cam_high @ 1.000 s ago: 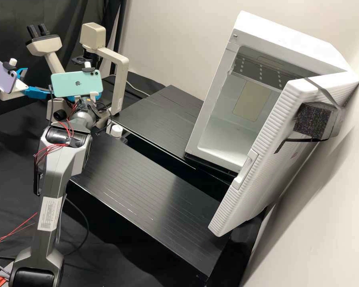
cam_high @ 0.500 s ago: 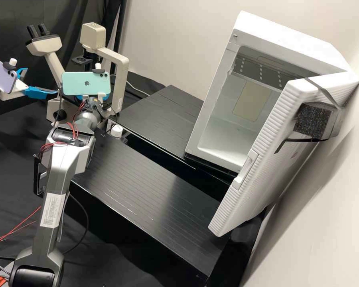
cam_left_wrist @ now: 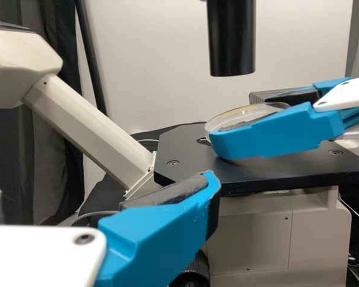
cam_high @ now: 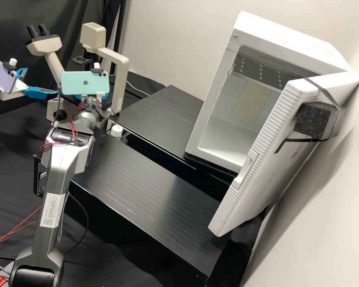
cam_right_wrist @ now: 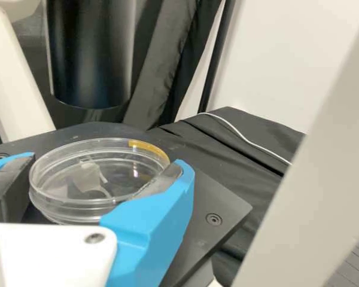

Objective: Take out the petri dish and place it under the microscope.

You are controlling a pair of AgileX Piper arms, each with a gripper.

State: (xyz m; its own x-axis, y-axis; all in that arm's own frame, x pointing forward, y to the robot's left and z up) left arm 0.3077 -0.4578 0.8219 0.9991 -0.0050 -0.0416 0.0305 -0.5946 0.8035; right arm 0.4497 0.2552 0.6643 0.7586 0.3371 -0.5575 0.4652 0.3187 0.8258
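Observation:
In the high view, my left gripper [cam_high: 40, 93] is beside the microscope [cam_high: 116, 63]; my right gripper [cam_high: 83, 97] is partly behind a teal phone, in front of the microscope. The left wrist view shows one finger of my left gripper [cam_left_wrist: 210, 182], its dark pad bare, low before the black stage [cam_left_wrist: 275, 173]. Farther off, the clear petri dish [cam_left_wrist: 242, 113] is over the stage, below the black cylinder [cam_left_wrist: 231, 39]. In the right wrist view, my right gripper [cam_right_wrist: 97, 179] is shut on the petri dish [cam_right_wrist: 99, 200]. Whether the dish touches the stage, I cannot tell.
A white fridge [cam_high: 267, 32] with its door [cam_high: 259, 159] open stands at the right of the high view. Black ridged platforms [cam_high: 147, 191] lie between it and the arms, with a white-capped bottle [cam_high: 116, 130] near the microscope.
The arm with the teal phone shifted right toward the microscope's upright, then slightly back left. The arm with the purple phone has stayed nearly still.

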